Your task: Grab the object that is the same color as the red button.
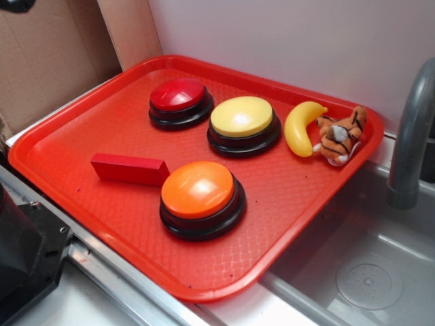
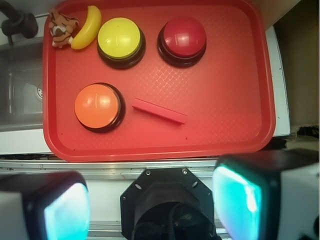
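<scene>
I see the red block (image 2: 159, 111) lying flat on the tray (image 2: 235, 100), just beside the orange button (image 2: 97, 106) and in front of the red button (image 2: 183, 38). My jaws hang wide open over the bench edge, well apart from the block, holding nothing

The gripper (image 2: 150, 205) fingers are blurred and cropped below, apparently spread apart.

Bright, even overhead light glares off the button domes; near fingers (image 2: 67, 212) look blurred.
</scene>
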{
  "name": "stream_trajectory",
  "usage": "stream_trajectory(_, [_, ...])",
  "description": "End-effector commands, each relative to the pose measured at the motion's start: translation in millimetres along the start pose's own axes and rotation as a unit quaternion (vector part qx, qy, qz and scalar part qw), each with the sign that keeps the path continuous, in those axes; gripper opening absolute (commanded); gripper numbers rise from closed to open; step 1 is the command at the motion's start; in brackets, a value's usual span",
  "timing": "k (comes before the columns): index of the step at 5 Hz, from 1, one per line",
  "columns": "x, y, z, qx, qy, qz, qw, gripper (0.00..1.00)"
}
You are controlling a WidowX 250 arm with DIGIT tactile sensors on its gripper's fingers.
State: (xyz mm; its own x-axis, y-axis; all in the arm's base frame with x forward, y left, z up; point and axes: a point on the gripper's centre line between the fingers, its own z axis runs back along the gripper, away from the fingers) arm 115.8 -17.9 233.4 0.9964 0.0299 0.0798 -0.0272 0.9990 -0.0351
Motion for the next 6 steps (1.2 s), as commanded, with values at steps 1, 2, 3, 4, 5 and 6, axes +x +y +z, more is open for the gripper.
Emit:
stream_trajectory(1, [24,18,-39,-0.007,-0.016,-0.025,1.0,1.0])
stream_trajectory(2, [39,25,-64,0.01,-0.05,-0.082,0.995,1.0])
stream_trajectory(3, [50,35,-108,0.021,-0.086,-0.18,0.98,1.0])
stream_trajectory(4, [54,36,-141,0.029,-0.094,-0.254,0.962,1.0])
stream_trajectory(5, [54,39,-174,-0.006,-0.099,-0.312,0.945,1.0])
stream_trajectory(6, [58,42,-198,-0.026,-0.087,-0.344,0.935,1.0])
